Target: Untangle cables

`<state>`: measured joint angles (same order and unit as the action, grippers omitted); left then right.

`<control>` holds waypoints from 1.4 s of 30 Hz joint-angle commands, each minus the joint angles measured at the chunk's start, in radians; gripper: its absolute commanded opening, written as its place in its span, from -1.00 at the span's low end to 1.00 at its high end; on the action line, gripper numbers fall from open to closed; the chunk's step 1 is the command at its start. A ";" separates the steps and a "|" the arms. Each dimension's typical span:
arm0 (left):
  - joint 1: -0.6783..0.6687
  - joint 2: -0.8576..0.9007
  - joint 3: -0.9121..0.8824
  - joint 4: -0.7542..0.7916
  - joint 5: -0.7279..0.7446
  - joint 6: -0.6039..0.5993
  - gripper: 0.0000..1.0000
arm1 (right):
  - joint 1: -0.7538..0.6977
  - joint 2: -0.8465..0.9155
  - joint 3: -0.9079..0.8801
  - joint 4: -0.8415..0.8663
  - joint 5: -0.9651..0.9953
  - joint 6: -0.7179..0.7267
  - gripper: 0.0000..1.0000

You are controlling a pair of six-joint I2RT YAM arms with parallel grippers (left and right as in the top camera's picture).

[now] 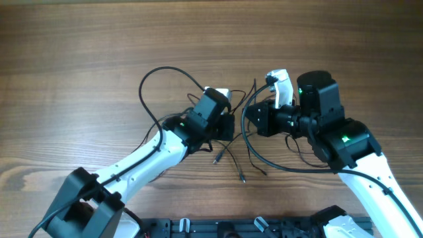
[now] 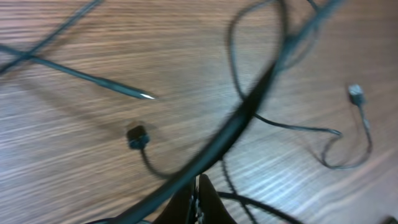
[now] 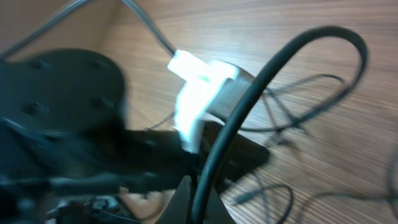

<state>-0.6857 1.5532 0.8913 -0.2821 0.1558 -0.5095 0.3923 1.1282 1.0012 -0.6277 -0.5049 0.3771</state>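
The left gripper [image 2: 199, 190] is pressed shut, its two tips meeting at the bottom of its own wrist view. A blurred black strand of the cables [image 2: 249, 107] sweeps diagonally across just over those tips. It is so close that I cannot tell whether it is pinched between them or only passing in front. It blocks only a narrow band of the view beyond. Behind it, on the wooden table [image 1: 79, 53], lie loose ends: a small dark plug [image 2: 137, 137] to the left, a thin pointed tip [image 2: 144, 95] above it, and a pale connector [image 2: 356, 93] far to the right on a curling cord.

The right gripper [image 3: 186, 202] is closed too. A black cord rises from between its fingertips and arches over to the right. Directly ahead, a white moulded part [image 3: 199, 93] and the dark body of the left arm [image 3: 62, 93] crowd the frame and hide the table behind them. Thinner strands cross the wood to the right.

From overhead the two grippers face each other near the table's middle, just apart, with the tangle between and under them. One thin loop reaches up and to the left of the left gripper, and a wider loop curves below the right gripper. Two loose ends trail toward the near edge, where a black frame [image 1: 218, 228] runs.
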 commanded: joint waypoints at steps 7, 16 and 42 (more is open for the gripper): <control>0.189 -0.050 0.005 -0.104 0.039 0.005 -0.92 | 0.003 -0.005 0.002 -0.198 0.563 0.241 -0.92; 0.041 -0.010 0.005 -0.005 0.113 0.064 0.53 | 0.003 -0.004 0.002 0.042 -0.137 -0.092 -0.91; 0.146 -0.003 0.005 -0.152 -0.267 0.000 -0.92 | 0.003 -0.004 0.002 -0.119 0.508 0.207 -0.91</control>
<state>-0.6239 1.5410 0.8955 -0.3347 0.0441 -0.4576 0.3958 1.1286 1.0012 -0.6834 -0.4381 0.3946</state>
